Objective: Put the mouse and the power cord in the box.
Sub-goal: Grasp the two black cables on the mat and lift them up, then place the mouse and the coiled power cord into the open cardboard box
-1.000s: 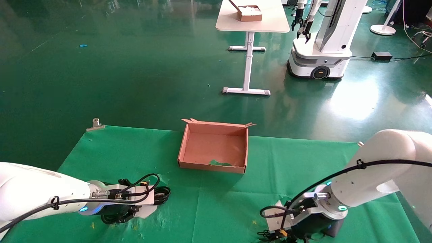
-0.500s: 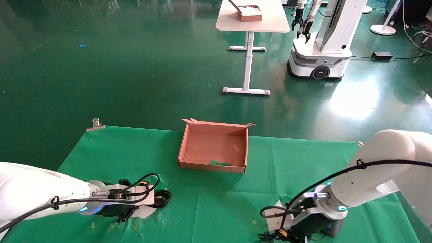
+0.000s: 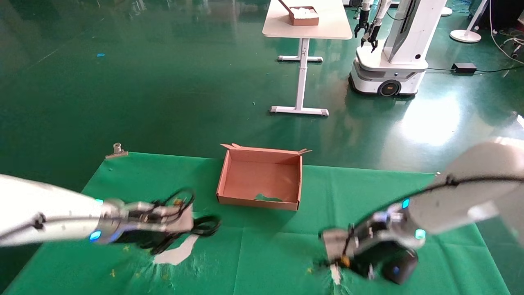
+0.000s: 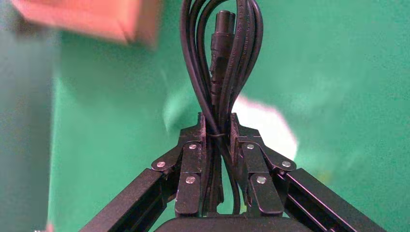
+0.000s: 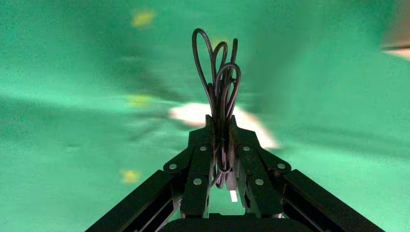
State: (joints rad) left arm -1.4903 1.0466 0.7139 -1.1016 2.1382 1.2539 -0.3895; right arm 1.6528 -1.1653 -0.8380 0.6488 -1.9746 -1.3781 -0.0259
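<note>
Left tool [image 4: 217, 133] pinched on cord [image 4: 221, 58], lower left of head view. Right tool [image 5: 220, 128] pinched on mouse [image 3: 396, 268] wire, lower right. Box [image 3: 262, 200] centre, empty. Carry step judged; next: both loads brought over box, released.

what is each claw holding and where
Left claw pinches the power cord mid-coil; right claw pinches the mouse's bundled wire.

shallow brown cardboard box [image 3: 259, 178]: on green table cloth [image 3: 266, 250], far centre | thick black coiled power cord [image 3: 204, 225]: near left of box, in left gripper [image 4: 216, 126] | small black rounded mouse [image 3: 399, 270]: near right, under right gripper [image 5: 220, 126], which pinches its thin wire [image 5: 220, 79]
</note>
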